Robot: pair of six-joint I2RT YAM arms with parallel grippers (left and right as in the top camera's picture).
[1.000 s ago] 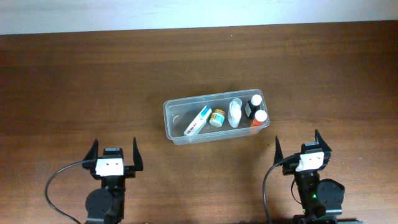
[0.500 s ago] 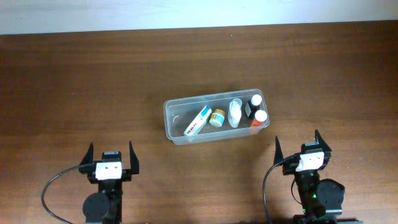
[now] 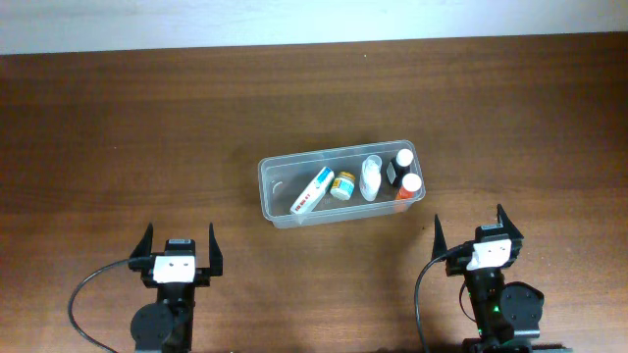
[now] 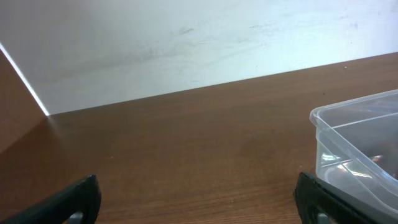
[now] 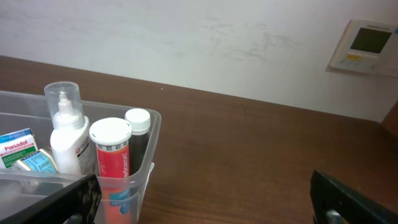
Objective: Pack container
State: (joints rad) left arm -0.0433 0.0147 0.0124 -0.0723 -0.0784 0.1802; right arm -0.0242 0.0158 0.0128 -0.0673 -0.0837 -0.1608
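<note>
The clear plastic container sits mid-table. Inside it lie a white-and-blue box, a small jar, a white pump bottle, a black bottle and a red tube with a white cap. My left gripper is open and empty near the front edge, left of the container, whose corner shows in the left wrist view. My right gripper is open and empty, in front of the container's right end. The right wrist view shows the red tube, the pump bottle and the black bottle.
The brown wooden table runs back to a white wall. A wall thermostat shows in the right wrist view. Black cables loop by both arm bases.
The left gripper has shifted slightly near the front edge, left and towards that edge, then a little right. The right arm and the container's contents have not moved.
</note>
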